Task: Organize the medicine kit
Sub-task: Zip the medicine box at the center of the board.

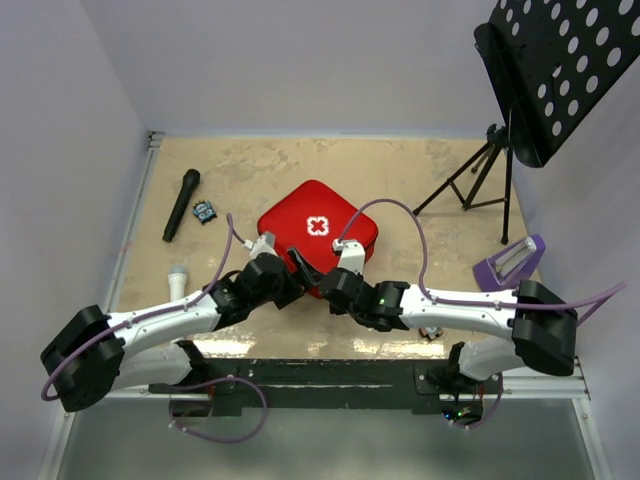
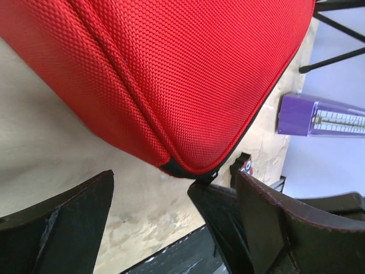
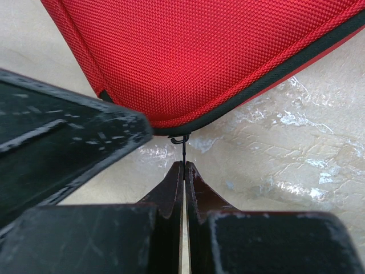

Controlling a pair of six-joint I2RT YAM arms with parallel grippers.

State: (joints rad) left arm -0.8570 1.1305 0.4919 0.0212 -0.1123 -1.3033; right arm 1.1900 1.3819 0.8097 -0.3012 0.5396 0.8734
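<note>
- Medicine kit (image 1: 318, 228) lies at the worktop's (image 1: 250, 170) middle (white cross up).
- Left pincer (image 2: 171, 185) is released, jaws wide beside the kit's near corner.
- Right pincer (image 3: 184, 165) is clenched on the thin black zip pull (image 3: 183, 149).

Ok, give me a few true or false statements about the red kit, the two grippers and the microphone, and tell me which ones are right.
1. The medicine kit lies on the table with its lid down and the white cross facing up. True.
2. The left gripper is shut on the kit's corner. False: it is open, with its fingers standing apart on either side of the corner and gripping nothing.
3. The right gripper is shut on the thin zipper pull at the kit's edge. True.
4. The black microphone lies on top of the kit. False: it lies on the table to the left of the kit, well apart from it.
</note>
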